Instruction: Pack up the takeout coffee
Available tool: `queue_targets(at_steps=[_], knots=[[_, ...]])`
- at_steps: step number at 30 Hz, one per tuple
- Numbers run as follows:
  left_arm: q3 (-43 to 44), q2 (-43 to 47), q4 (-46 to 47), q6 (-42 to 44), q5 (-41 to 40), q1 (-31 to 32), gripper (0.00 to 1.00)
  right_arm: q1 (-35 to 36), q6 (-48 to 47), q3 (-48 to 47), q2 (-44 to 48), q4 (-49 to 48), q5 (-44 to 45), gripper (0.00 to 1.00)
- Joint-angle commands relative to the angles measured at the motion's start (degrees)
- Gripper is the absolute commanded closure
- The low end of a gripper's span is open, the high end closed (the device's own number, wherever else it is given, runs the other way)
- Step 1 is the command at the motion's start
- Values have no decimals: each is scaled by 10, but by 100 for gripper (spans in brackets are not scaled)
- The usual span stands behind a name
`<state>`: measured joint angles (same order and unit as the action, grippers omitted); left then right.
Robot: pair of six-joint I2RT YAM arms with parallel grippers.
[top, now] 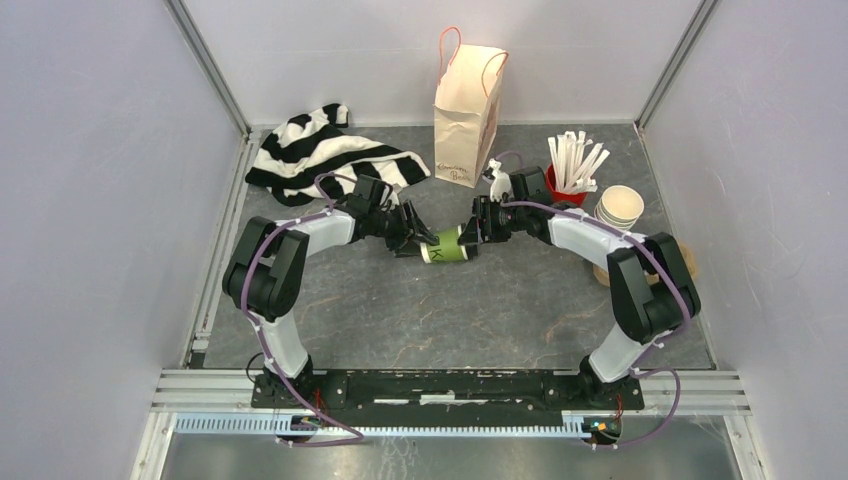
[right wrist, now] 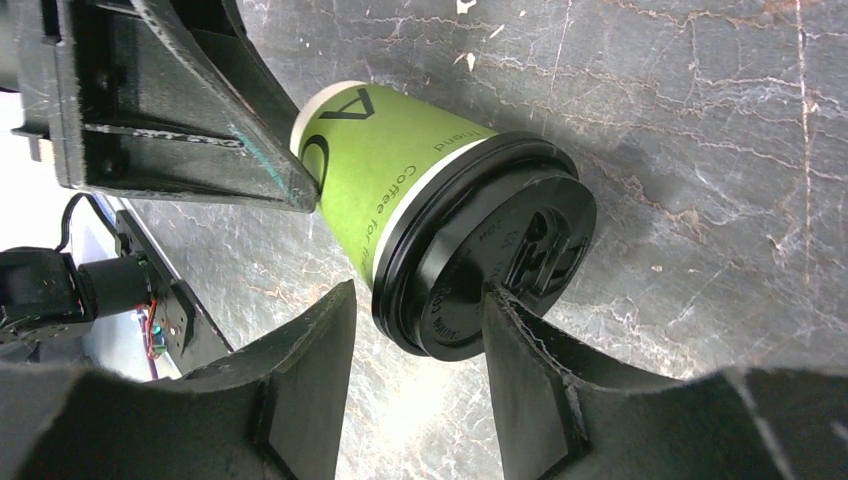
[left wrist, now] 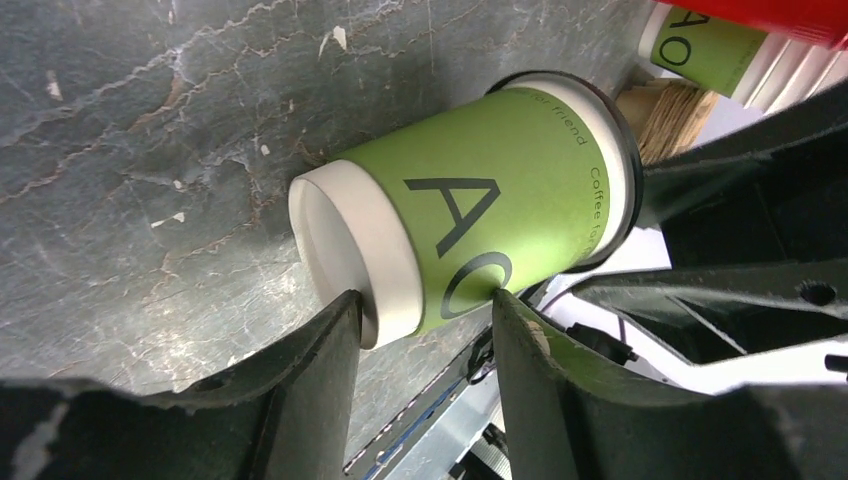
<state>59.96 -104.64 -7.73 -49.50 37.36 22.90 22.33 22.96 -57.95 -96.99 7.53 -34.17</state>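
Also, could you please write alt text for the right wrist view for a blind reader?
A green paper cup with a black lid is tipped sideways over a marbled table, lid toward the camera. Jaws of the right gripper flank the lid; the left gripper holds its base.

Bright, even light; the takeout coffee casts a soft shadow; wrist views sharp, corners overexposed.

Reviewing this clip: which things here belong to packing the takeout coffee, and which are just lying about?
For the job: lidded green cup, on its side mid-table; paper bag, probably for packing.
Lying about: striped cloth; red cup of white sticks; stack of lidless cups.
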Motion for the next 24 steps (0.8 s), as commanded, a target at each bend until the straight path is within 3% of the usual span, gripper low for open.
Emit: queue_targets(at_steps=[1, 10, 24], knots=[[-10, 2, 63, -47, 43, 8, 43, 21, 19, -29, 60, 6, 3, 45], [-27, 0, 75, -61, 45, 54, 44, 60, 41, -27, 115, 75, 78, 44], [-84, 17, 105, -50, 16, 69, 41, 132, 62, -29, 145, 98, 145, 42]])
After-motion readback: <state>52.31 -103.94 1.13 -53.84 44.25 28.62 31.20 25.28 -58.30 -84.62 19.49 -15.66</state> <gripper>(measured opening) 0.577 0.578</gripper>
